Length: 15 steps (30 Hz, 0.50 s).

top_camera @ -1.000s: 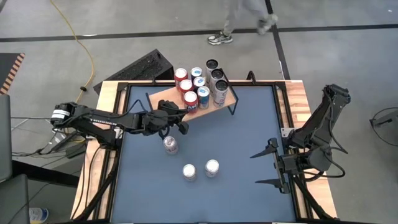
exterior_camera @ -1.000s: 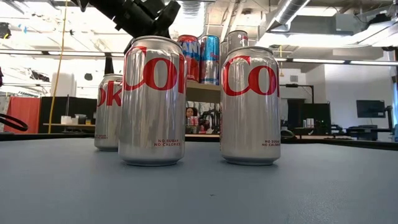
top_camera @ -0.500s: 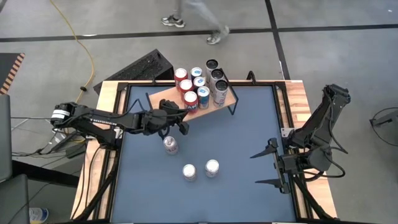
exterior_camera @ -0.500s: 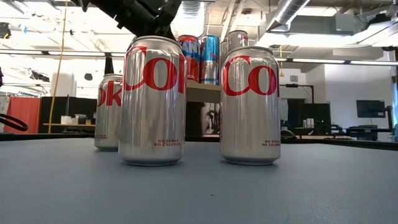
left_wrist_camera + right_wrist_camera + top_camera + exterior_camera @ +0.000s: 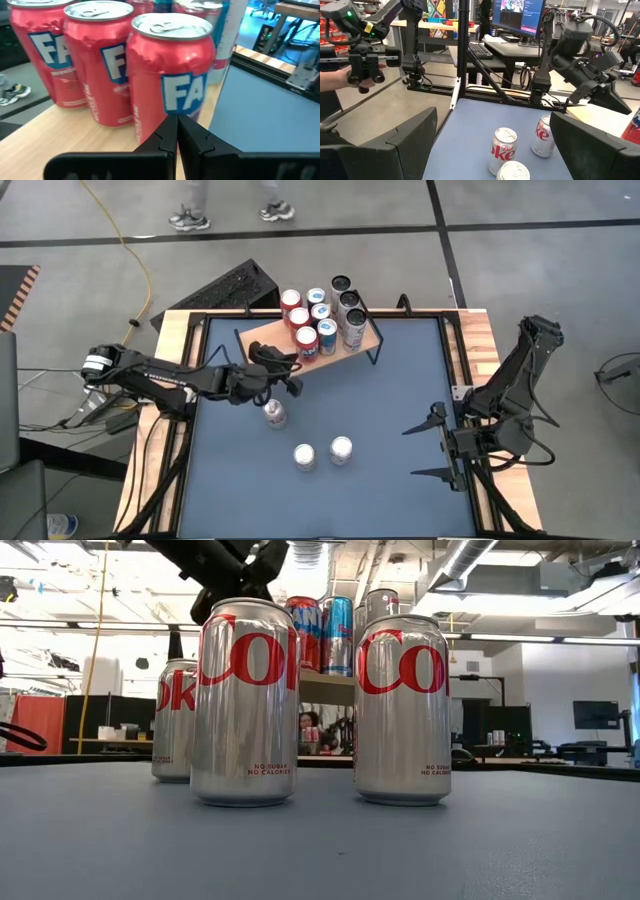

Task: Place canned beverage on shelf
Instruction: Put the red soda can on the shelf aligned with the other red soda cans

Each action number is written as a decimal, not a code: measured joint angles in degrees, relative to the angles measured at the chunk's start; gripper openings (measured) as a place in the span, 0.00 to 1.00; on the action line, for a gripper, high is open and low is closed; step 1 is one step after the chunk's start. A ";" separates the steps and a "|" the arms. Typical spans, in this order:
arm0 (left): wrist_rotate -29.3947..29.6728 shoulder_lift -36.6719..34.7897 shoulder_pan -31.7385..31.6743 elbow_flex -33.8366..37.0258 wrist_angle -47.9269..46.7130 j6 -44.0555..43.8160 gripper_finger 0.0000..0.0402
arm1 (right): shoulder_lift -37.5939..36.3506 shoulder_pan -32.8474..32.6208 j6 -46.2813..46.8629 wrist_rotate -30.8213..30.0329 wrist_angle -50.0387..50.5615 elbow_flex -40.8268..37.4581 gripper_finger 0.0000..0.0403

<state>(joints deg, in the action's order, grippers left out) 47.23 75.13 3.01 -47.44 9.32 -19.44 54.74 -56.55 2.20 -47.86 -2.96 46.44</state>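
Note:
The shelf point(image 5: 268, 332) is a light wooden board on thin black legs at the table's far middle. It carries several upright cans: red, blue-and-white and tall silver ones. Three silver Diet Coke cans stand on the blue table top: one point(image 5: 274, 414) near my left gripper and two point(image 5: 304, 456) point(image 5: 341, 449) nearer the front. My left gripper point(image 5: 294, 368) is shut and empty, and points at the nearest red can point(image 5: 170, 75) on the shelf's front edge. I cannot tell whether it touches that can. My right gripper point(image 5: 432, 448) is open and empty at the table's right side.
A black frame point(image 5: 300, 311) runs round the table, with wooden strips along the left and right edges. A dark keyboard-like box point(image 5: 232, 287) lies beyond the far left corner. A person walks on the floor beyond the table. Bare table top lies between the cans and my right gripper.
My left gripper has hardly moved and stays shut. The person beyond the table has walked toward the left.

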 joint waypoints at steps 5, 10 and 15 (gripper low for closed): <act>-1.39 0.00 -1.41 0.00 0.46 -0.11 0.00 | 0.00 0.00 0.83 0.00 0.00 0.00 0.94; -1.70 0.85 -1.41 0.00 1.21 -1.13 0.00 | 0.00 0.00 0.83 0.00 0.00 -0.02 0.94; -3.53 1.75 -0.38 0.09 1.12 -1.84 0.00 | 0.00 0.00 0.85 0.03 0.14 -0.02 0.94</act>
<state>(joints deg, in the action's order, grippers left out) 43.70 76.89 2.63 -47.35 10.45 -21.28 54.74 -56.55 3.05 -47.82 -2.82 46.41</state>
